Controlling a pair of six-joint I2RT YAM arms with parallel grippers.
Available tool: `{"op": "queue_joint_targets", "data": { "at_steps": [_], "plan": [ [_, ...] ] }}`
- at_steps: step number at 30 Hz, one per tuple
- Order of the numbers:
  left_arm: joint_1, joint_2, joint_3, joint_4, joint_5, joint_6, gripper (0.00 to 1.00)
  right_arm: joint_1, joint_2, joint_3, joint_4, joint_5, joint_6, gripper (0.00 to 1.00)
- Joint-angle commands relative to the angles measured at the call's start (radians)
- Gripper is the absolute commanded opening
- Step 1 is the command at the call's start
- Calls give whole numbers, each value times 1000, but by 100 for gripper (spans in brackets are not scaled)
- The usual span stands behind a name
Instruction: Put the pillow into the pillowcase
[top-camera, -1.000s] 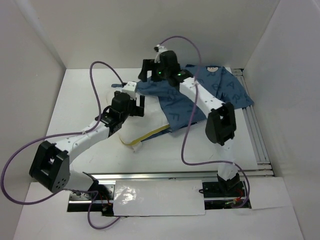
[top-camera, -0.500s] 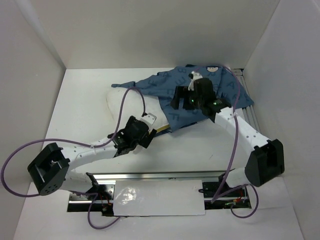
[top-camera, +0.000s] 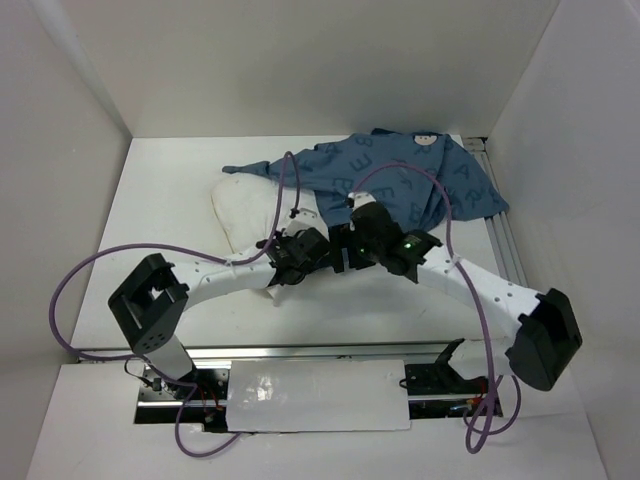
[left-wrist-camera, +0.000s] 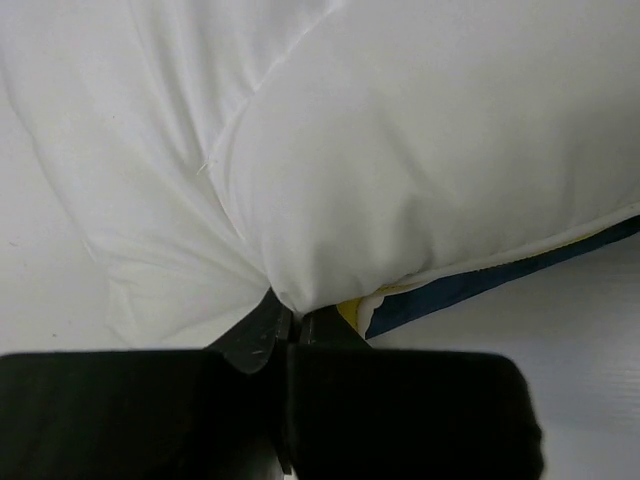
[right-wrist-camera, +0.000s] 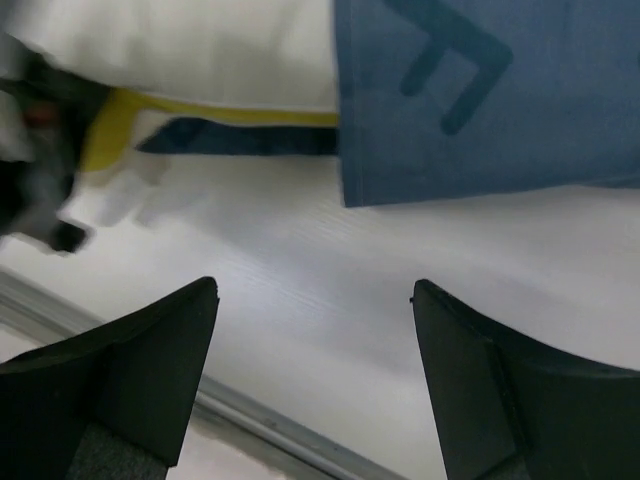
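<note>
My white table (top-camera: 165, 215) sits boxed in by plain white walls (top-camera: 320, 60) at back and both sides; a metal rail (top-camera: 516, 275) edges its right, a second rail (top-camera: 300, 352) its near side.

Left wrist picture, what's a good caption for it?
The left gripper pinches a corner of the white pillow.

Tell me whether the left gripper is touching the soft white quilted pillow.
Touching. The left wrist view shows the left gripper shut on a pinched corner of the soft white quilted pillow, with no gap between them.
</note>
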Motion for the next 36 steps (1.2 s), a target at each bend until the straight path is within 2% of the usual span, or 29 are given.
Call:
{"op": "queue_joint_targets", "data": {
  "at_steps": [1, 8, 13, 16, 18, 19, 20, 21, 22, 23, 26, 27, 30, 31, 33, 34, 36],
  "plan": [
    [-3, -32, 61, -72, 25, -89, 0, 73, 91, 32, -85, 227, 48, 86],
    [-3, -170, 50, 38, 255, -39, 0, 120, 180, 74, -50, 431, 142, 82],
    [-3, -282, -33, 144, 334, 33, 0, 72, 201, 64, 50, 454, 142, 72],
    [-3, -335, -56, 153, 344, 47, 0, 33, 226, 80, 43, 454, 142, 69],
    [-3, -354, -67, 154, 355, 59, 0, 10, 243, 115, 18, 478, 142, 61],
    [-3, -366, -67, 166, 355, 59, 0, 10, 243, 124, -5, 509, 142, 50],
    [-3, -366, -76, 180, 366, 73, 0, 10, 243, 136, -5, 509, 142, 29],
    [-3, -366, -76, 189, 381, 73, 0, 10, 234, 137, -5, 509, 125, 17],
    [-3, -366, -85, 198, 381, 73, 0, 10, 223, 137, -5, 474, 108, 4],
    [-3, -366, -85, 216, 392, 73, 0, 10, 211, 137, 25, 442, 85, 0],
    [-3, -311, -39, 216, 404, 61, 0, 33, 163, 137, 65, 266, 9, 0],
    [-3, -270, 7, 183, 404, 45, 0, 42, 154, 146, 75, 129, -39, 0],
    [-3, -213, 80, 155, 404, -10, 0, 67, 143, 195, 75, -125, -125, 0],
    [-3, -198, 129, 143, 392, -31, 0, 76, 143, 213, 75, -276, -139, 0],
    [6, -173, 176, 134, 392, -41, 0, 96, 143, 251, 110, -439, -169, 0],
    [6, -173, 212, 125, 392, -80, 0, 96, 143, 264, 136, -595, -209, 0],
    [18, -173, 249, 108, 403, -100, 0, 96, 120, 264, 203, -734, -210, 0]
  ]
}}
